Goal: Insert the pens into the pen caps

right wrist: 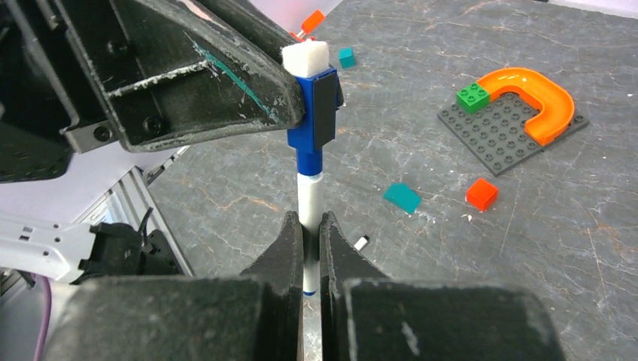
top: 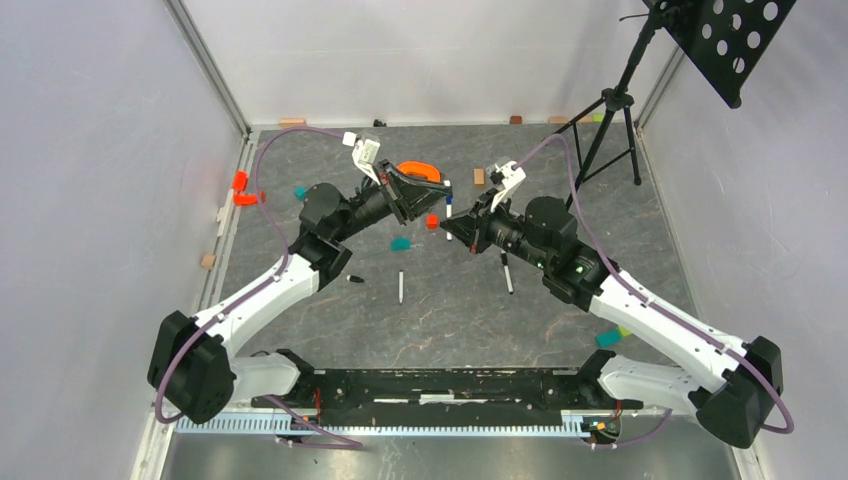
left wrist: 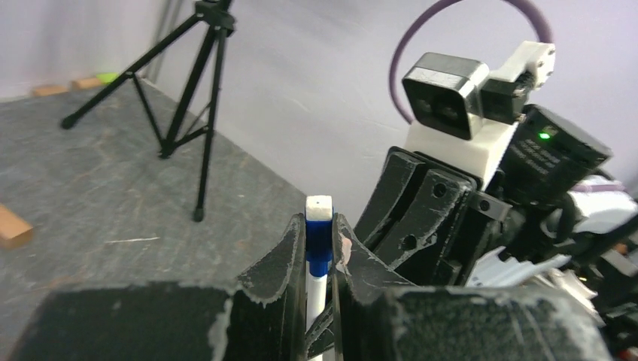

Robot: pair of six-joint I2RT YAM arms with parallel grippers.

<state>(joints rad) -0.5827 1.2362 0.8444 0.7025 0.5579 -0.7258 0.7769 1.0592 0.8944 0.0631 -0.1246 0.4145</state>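
**Presently: one blue-capped pen held between both grippers**

1. Left gripper (left wrist: 319, 235). The fingers (left wrist: 280, 259) are drawn almost together and pinch the blue cap (left wrist: 319, 244) from both sides. The cap's white end plug stands just above the fingertips.
2. Right gripper (right wrist: 309, 224). The fingers (right wrist: 290, 241) are narrowed to a thin slot and clamp the white barrel of the pen (right wrist: 309, 192) just below the cap.
3. Pen and cap together. They are raised off the table (top: 460, 320), and the barrel enters the cap's lower end. How deep it sits cannot be told.
4. Top view. The two grippers meet tip to tip over the middle of the table, with the capped pen between them.
5. Second pen (top: 401, 287). It lies loose on the grey tabletop, nearer the arm bases than the grippers, and nothing touches it.
6. Third pen (top: 507, 274). It lies on the table just beside the right arm's wrist, with its far end partly hidden by the arm.
7. Black cap (top: 355, 279). This is a small dark object on the table beside the left forearm. It is probably a cap, though it is too small to be sure.
8. Grey baseplate (right wrist: 500, 139). It carries an orange arch (right wrist: 538, 101) and a green brick (right wrist: 474, 95).
9. Red brick (right wrist: 481, 194) and teal brick (right wrist: 402, 197). Both lie loose between the baseplate and the held pen.
10. Tripod (top: 610, 120). It stands at the far right of the table.
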